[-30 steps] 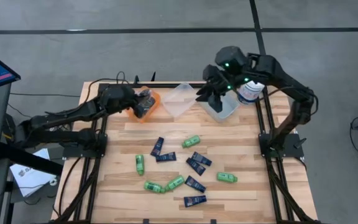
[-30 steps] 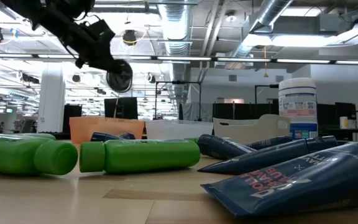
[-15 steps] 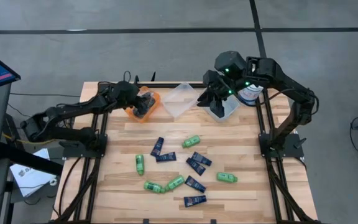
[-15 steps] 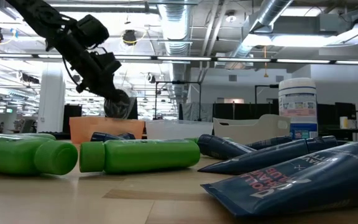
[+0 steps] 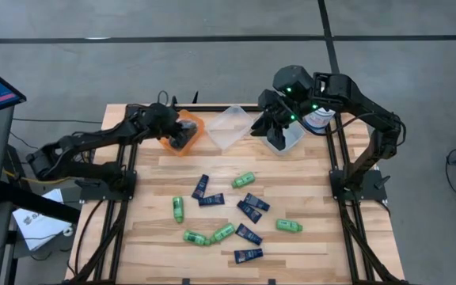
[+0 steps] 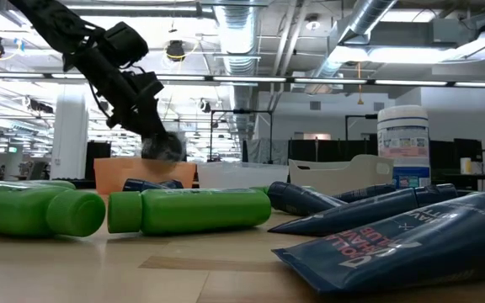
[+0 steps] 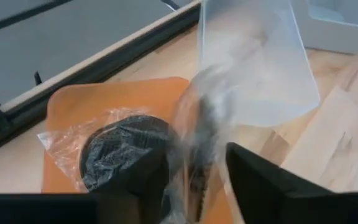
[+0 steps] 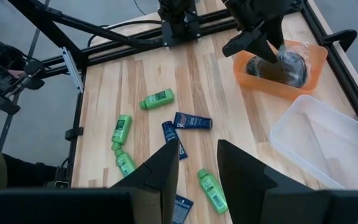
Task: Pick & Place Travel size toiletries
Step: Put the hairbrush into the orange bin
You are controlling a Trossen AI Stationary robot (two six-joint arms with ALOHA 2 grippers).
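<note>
Now left gripper (image 7: pixel 194 171), fingers parted, hangs directly over orange bin (image 7: pixel 73 112); released tin (image 7: pixel 126 152) falling below; right gripper's (image 8: pixel 197 165) state unclear.

Bright green bottles (image 5: pixel 243 180), navy tubes (image 5: pixel 248 255), orange bin (image 5: pixel 192 131), pale wood table (image 5: pixel 307 190)

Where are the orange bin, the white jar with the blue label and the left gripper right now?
orange bin (image 5: pixel 197 125): high view, its right rim.
white jar (image 6: pixel 402 145): low view, middle of its label.
left gripper (image 5: pixel 182 138): high view, between its fingertips, over the orange bin.
</note>
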